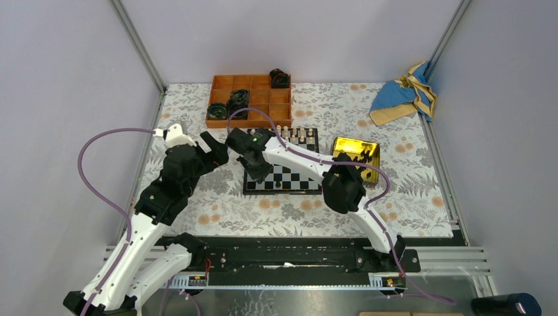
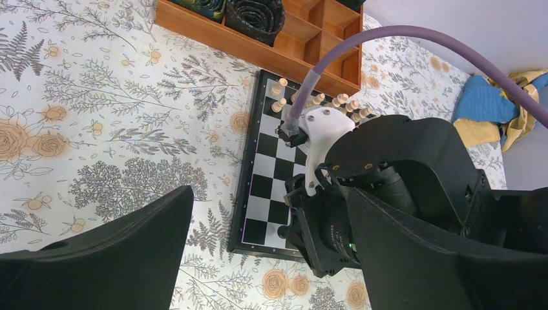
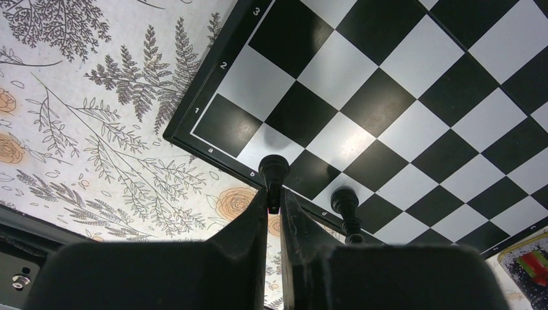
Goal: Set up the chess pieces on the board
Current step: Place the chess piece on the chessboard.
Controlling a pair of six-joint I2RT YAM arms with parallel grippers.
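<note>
The right claw (image 3: 274,197) is pinched tight on the stem of a black chess piece (image 3: 273,169), holding it upright at the near left corner of the board (image 3: 400,90), by the letter b in row 1. Whether its base touches the square cannot be told. A second black piece (image 3: 344,201) stands just beside it near the letter d. The left claw (image 2: 270,190) gapes wide with nothing in it above the flowered tabletop (image 2: 97,97) just left of the board, and cream chessmen (image 2: 323,100) line the board's far edge.
</note>
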